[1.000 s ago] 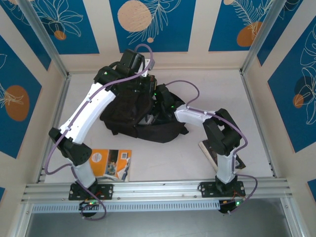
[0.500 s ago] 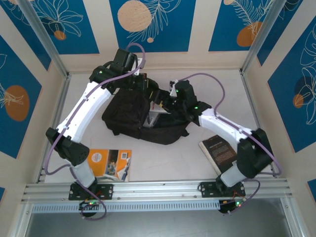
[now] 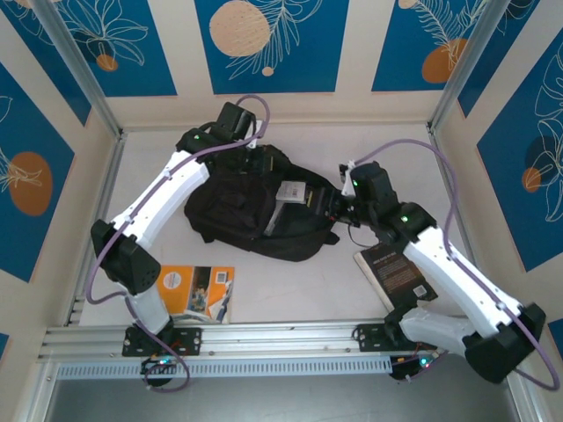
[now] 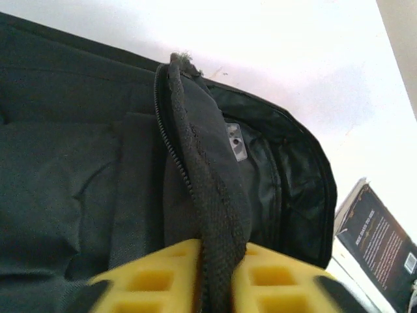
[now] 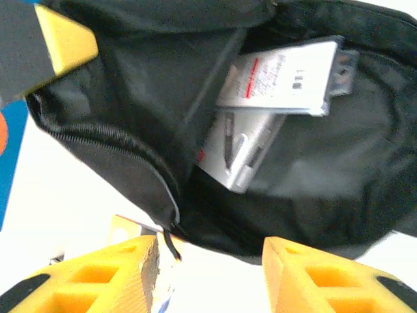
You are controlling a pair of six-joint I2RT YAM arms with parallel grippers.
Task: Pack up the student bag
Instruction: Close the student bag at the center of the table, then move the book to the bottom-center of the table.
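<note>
The student bag [image 3: 237, 211], a big black backpack, lies on the table with its main pocket gaping. My left gripper [image 3: 258, 163] is at the bag's far top edge. In the left wrist view this gripper [image 4: 218, 251] is shut on the bag's zipper rim [image 4: 208, 189], which fills the gap between the yellow fingers. A white packet [image 5: 280, 75] and a silver case [image 5: 244, 153] lie inside the pocket. My right gripper [image 5: 208, 251] hangs open just outside the bag's mouth with nothing between its fingers, by the bag's right edge [image 3: 336, 207].
A dark book with gold print [image 3: 396, 271] lies on the table under my right arm. An orange booklet [image 3: 198, 290] lies near the front left. Low walls ring the table, and a metal rail [image 3: 281, 338] runs along its near edge.
My right gripper has pulled back to the right, out of the bag's mouth, and the white packet now lies inside. My left gripper stays at the bag's top edge.
</note>
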